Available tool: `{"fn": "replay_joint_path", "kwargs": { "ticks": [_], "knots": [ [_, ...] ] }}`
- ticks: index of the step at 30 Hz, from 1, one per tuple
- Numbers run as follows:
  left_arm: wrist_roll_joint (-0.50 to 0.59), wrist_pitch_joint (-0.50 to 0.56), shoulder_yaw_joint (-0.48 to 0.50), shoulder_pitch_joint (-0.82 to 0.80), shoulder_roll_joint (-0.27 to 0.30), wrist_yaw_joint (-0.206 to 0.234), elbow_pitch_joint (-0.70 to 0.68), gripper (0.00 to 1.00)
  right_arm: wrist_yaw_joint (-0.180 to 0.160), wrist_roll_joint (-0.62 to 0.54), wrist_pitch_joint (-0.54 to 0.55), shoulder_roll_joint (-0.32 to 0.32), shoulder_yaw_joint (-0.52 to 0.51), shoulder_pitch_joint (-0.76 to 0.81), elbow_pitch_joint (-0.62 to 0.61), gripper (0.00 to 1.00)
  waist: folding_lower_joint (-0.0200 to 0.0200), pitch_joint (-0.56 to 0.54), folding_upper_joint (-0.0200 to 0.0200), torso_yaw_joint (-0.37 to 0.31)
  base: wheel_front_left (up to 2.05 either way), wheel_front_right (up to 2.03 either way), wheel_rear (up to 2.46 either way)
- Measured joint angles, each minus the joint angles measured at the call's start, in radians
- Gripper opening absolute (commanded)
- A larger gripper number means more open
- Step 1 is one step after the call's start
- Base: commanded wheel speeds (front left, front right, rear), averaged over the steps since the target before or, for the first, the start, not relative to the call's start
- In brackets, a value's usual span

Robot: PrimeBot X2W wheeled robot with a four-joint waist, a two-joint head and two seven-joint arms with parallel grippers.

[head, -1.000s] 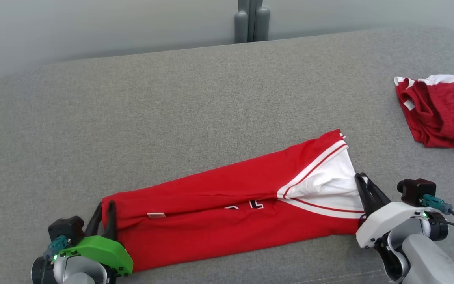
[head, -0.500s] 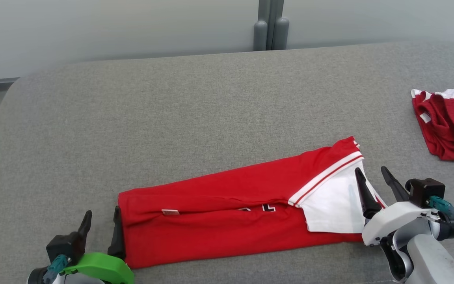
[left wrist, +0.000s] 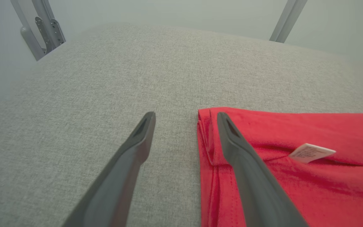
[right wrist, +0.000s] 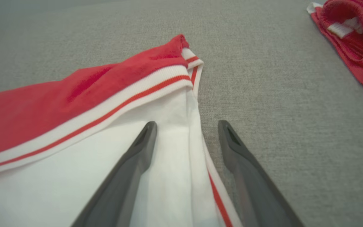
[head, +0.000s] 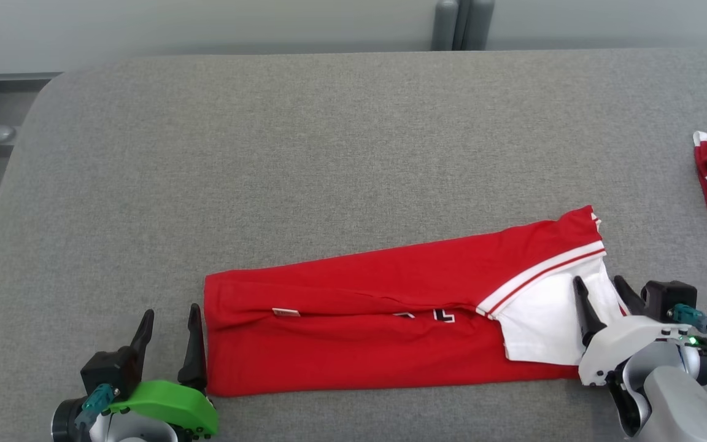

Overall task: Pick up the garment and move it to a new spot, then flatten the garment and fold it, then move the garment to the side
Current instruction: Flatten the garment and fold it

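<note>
Garment (head: 359, 331) flat, left hand (head: 171, 311) and right hand (head: 598, 281) at its ends, each splayed, empty

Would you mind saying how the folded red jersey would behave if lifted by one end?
The jersey is probably floppy: its layers lie creased and flat on the surface. Lifted by one end, it would likely sag and unfold. It looks light, being thin fabric.

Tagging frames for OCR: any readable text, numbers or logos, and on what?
None can be read.
On the red garment, black-and-white print: tucked into the fold, fragments only.
Its white tag: lettering too small and blurred.
</note>
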Motion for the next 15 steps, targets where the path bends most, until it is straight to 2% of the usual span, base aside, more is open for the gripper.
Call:
{"fn": "replay_joint_path", "kwargs": {
  "ticks": [4, 9, 10, 11, 12, 15],
  "knots": [
    [-0.012, 0.000, 0.001, 0.000, 0.000, 0.002, 0.006, 1.00, -0.001, 0.063, -0.003, 0.018, 0.031, -0.018, 0.087, 1.00, 0.0000, 0.011, 0.0000, 0.019, 0.00, 0.00, 0.00],
    [-0.009, 0.000, 0.006, -0.001, 0.000, 0.001, 0.005, 1.00, -0.003, 0.134, 0.003, 0.010, 0.095, -0.049, 0.155, 1.00, 0.0000, 0.017, 0.0000, 0.029, 0.00, 0.00, 0.00],
    [-0.008, 0.000, 0.006, -0.001, 0.000, 0.001, 0.005, 1.00, -0.006, 0.151, 0.009, 0.008, 0.112, -0.054, 0.159, 0.76, 0.0000, 0.018, 0.0000, 0.030, 0.00, 0.00, 0.00],
    [-0.008, 0.000, 0.008, -0.002, 0.000, 0.000, 0.004, 1.00, -0.008, 0.175, 0.011, 0.008, 0.130, -0.058, 0.161, 0.10, 0.0000, 0.018, 0.0000, 0.030, 0.00, 0.00, 0.00],
    [-0.006, 0.000, 0.008, -0.002, 0.000, 0.000, 0.003, 1.00, -0.009, 0.190, 0.016, 0.005, 0.151, -0.061, 0.160, 0.00, -0.0001, 0.018, 0.0000, 0.031, 0.00, 0.00, 0.00],
    [-0.002, 0.000, 0.010, -0.002, 0.000, -0.003, 0.002, 1.00, -0.006, 0.234, 0.019, 0.001, 0.205, -0.067, 0.158, 0.00, 0.0000, 0.015, 0.0000, 0.030, 0.00, 0.00, 0.00]
  ]
}}
